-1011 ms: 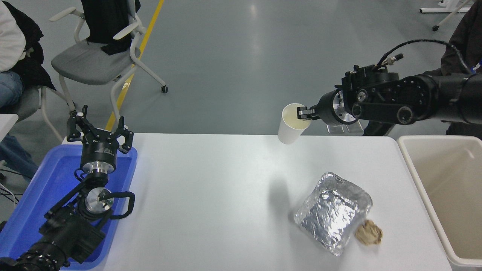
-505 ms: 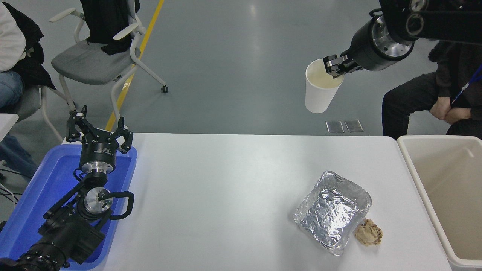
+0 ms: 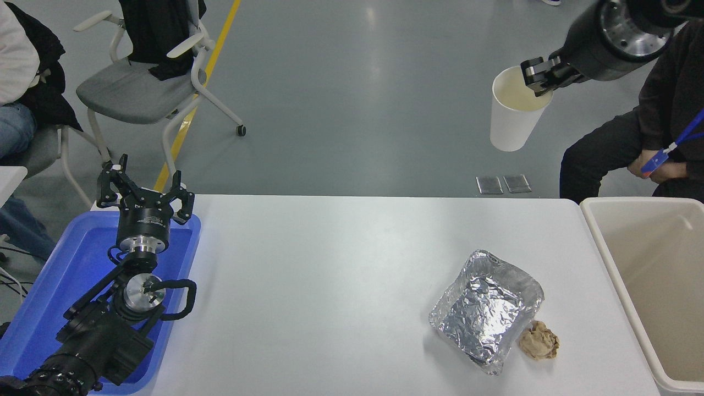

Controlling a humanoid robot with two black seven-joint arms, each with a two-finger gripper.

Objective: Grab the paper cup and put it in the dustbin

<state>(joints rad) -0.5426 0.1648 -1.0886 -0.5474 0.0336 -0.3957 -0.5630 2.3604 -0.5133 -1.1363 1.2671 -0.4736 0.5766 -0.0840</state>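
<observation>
My right gripper (image 3: 538,77) is shut on the rim of the white paper cup (image 3: 511,118) and holds it upright, high in the air at the upper right, beyond the table's far edge. The cup's cream inside shows. The beige dustbin (image 3: 597,242) stands at the table's right end, below and to the right of the cup. My left gripper (image 3: 144,193) is open and parked at the lower left over the blue tray.
A foil bag (image 3: 487,308) and a crumpled brown paper ball (image 3: 540,341) lie on the white table (image 3: 330,286) near the bin. A blue tray (image 3: 44,308) sits at the left. A seated person (image 3: 649,137) is at the far right, a chair (image 3: 137,88) at the far left.
My right arm has lifted the cup from just above the table's far edge, up and to the right toward the dustbin's side. The left arm has not moved.
</observation>
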